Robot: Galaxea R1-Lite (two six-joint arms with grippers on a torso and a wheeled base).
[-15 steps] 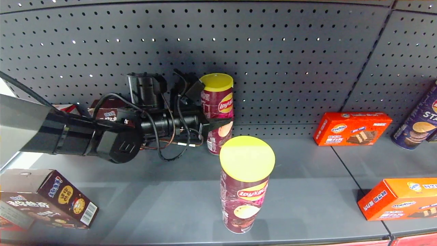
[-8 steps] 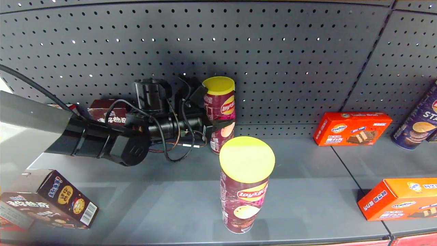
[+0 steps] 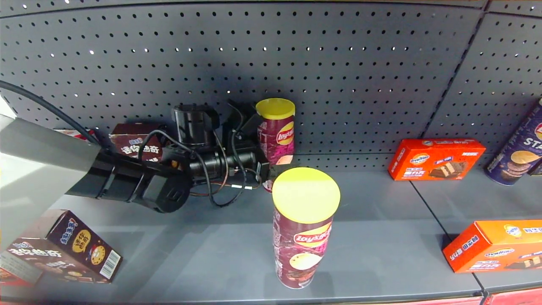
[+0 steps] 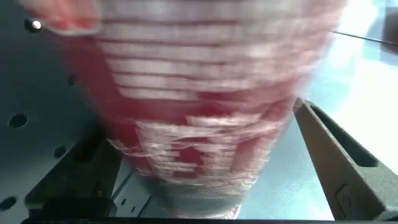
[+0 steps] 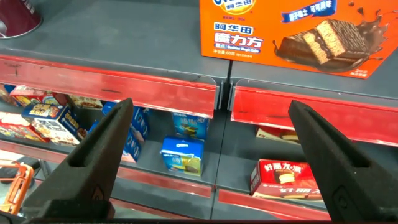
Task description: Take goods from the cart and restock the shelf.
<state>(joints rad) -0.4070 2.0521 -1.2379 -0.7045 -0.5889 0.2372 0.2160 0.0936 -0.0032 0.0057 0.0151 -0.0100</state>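
Head view, lower left: brown cookie box [image 3: 63, 250] lying tilted at the shelf [image 3: 381, 237] front edge. Behind it, mid-left, another brown box [image 3: 135, 144] sits vs. the pegboard [image 3: 338, 63], partly behind the L arm, which comes in from the left edge across the shelf. L gripper [image 3: 275, 163] is at frame centre, fingers opening around the rear chip can [image 3: 277, 131]. That can is upright w/ a yellow lid, close to the pegboard; its base is hidden, so can't tell if it's down on the shelf. L wrist view: same rear chip can [image 4: 199, 124] sits between the L gripper [image 4: 205, 168] fingers, one finger each side, spread wide around the can. Just below centre in the head view, the front chip can [image 3: 305, 228] stands upright near the shelf front, apart from the gripper. Right of centre, a red-orange box [image 3: 436, 159] lies at the back; lower right, an orange box [image 3: 491, 245] at the front; right edge, a dark blue can [image 3: 516, 148]. R wrist view: R gripper [image 5: 211, 162] fingers spread wide, nothing between them, facing a red price rail [image 5: 124, 81] w/ the orange box [image 5: 292, 31] above and blue packs [image 5: 183, 155] on lower shelves.
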